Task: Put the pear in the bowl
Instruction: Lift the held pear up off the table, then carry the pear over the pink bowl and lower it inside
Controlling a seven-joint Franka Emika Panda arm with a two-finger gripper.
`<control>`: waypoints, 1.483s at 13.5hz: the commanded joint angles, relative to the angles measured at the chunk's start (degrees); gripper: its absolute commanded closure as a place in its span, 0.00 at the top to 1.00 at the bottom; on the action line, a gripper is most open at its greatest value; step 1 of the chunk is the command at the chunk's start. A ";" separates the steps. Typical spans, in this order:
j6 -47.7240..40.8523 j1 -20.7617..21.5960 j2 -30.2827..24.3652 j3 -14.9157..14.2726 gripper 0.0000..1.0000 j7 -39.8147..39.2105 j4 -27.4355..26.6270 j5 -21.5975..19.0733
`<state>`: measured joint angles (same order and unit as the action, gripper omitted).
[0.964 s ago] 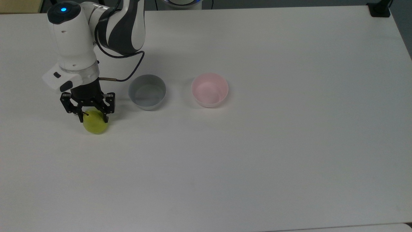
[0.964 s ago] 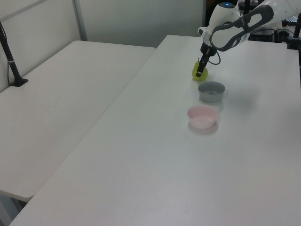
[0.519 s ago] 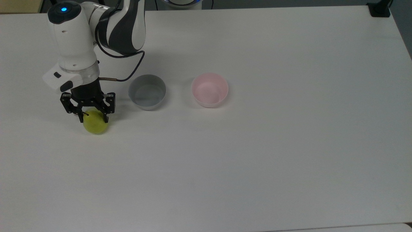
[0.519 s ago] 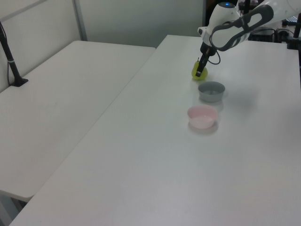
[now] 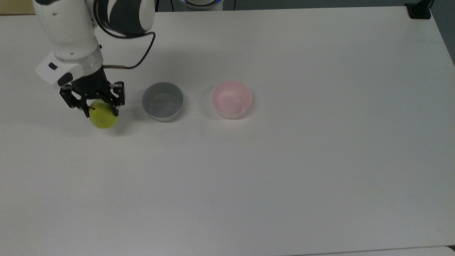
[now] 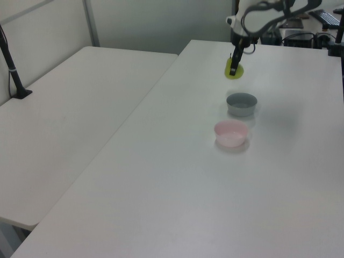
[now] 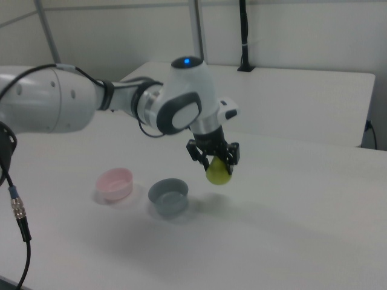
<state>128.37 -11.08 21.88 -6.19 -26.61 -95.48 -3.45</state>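
The claw (image 5: 100,108) is clamped on the pear (image 5: 103,118), its fingers (image 5: 85,111) pressed to the fruit's upper sides. In the right view the pear (image 7: 218,172) hangs clear above the table (image 7: 290,229), under the claw (image 7: 214,158), with its shadow on the tabletop below. Nearest to the claw, to the top view's right of it, stands the grey bowl (image 5: 162,101) on the table (image 5: 284,160). Farther the same way, just beyond the grey one and apart from it, stands the pink bowl (image 5: 231,99). In the left view the claw (image 6: 233,69) holds the pear (image 6: 234,70) beyond the grey bowl (image 6: 241,104), with the pink bowl (image 6: 231,133) nearer the camera.
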 commanded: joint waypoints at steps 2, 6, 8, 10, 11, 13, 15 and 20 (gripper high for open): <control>-13.65 0.36 -4.30 0.12 0.13 -0.20 5.47 1.16; -28.57 0.80 -7.11 0.39 0.13 -0.20 11.35 1.16; -34.04 0.09 -9.48 2.23 0.14 -0.11 13.21 0.99; -38.18 0.18 -12.55 4.51 0.14 -0.11 13.22 0.99; -38.55 0.96 -14.57 4.69 0.14 0.24 12.35 0.99; -37.85 3.85 -16.95 4.17 0.14 2.25 9.89 0.55; -37.58 6.67 -18.80 3.82 0.14 3.66 8.04 0.46; -34.26 13.96 -21.17 2.16 0.14 9.02 2.69 0.37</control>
<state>90.66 -1.68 4.01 -1.63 -20.62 -87.02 -3.19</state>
